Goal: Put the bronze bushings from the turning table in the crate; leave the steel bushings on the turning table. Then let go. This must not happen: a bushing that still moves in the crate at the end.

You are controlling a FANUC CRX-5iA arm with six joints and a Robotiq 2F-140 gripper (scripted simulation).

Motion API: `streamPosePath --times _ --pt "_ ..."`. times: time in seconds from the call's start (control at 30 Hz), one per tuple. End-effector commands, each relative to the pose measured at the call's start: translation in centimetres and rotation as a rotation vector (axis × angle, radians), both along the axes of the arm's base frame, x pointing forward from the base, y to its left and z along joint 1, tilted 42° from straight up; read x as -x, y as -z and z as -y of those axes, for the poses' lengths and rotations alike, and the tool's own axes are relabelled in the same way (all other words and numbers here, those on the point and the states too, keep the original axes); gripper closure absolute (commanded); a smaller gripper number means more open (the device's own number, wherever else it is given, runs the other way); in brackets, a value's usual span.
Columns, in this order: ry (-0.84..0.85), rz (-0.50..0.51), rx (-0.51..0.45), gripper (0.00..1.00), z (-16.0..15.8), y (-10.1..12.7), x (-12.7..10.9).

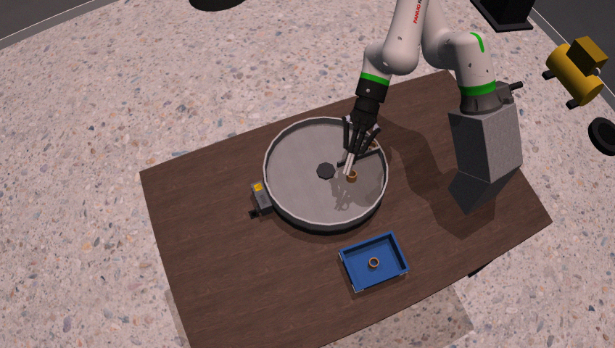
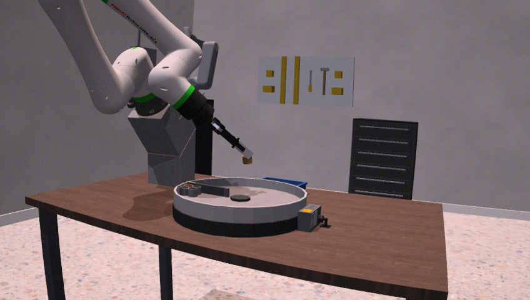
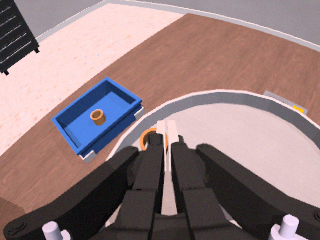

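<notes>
My gripper [image 1: 347, 169] [image 2: 247, 153] [image 3: 166, 132] is shut on the wall of a bronze bushing [image 1: 352, 175] [image 2: 247, 160] [image 3: 144, 138] and holds it in the air above the turning table [image 1: 278, 144] [image 2: 223, 212] [image 3: 220, 98]. Behind the fingers a small cluster of bushings [image 1: 374, 143] [image 2: 190, 189] rests against the guide bar [image 1: 368, 154] [image 2: 215, 189] near the table's rim; grey steel ones and one bronze rim show there. The blue crate [image 1: 399, 251] [image 2: 286, 181] [image 3: 70, 130] stands on the wooden table beside the turning table. One bronze bushing [image 1: 373, 259] [image 3: 98, 116] lies in it.
A black hub [image 1: 325, 170] [image 2: 239, 198] sits at the turning table's middle. A grey control box [image 1: 261, 196] [image 2: 308, 217] is fixed to its side. The robot's grey pedestal [image 1: 483, 151] [image 2: 163, 148] stands at the table's back. A dark cabinet [image 2: 382, 157] stands by the wall.
</notes>
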State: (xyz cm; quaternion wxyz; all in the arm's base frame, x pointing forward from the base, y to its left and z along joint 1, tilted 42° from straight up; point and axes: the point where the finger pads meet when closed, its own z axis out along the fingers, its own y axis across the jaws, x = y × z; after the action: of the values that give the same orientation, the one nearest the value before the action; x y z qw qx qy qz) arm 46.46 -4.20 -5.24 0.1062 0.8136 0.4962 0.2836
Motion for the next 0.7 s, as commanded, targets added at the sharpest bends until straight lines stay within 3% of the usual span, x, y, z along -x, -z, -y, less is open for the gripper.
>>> streamPosePath --times 0.0,0.2,0.27,0.3,0.47,0.67 --pt "0.035 0.031 -0.055 1.0 -5.2 3.3 -2.4" --pt "0.11 0.054 -0.083 1.0 -11.2 8.1 -2.9" --pt "0.11 0.054 -0.083 1.0 -11.2 8.1 -2.9" --pt "0.124 0.058 -0.081 1.0 -12.4 9.3 -2.8" --pt "0.194 0.082 -0.041 1.0 -15.3 13.5 -1.1" --pt "0.26 0.117 0.038 1.0 -16.4 17.3 2.0"
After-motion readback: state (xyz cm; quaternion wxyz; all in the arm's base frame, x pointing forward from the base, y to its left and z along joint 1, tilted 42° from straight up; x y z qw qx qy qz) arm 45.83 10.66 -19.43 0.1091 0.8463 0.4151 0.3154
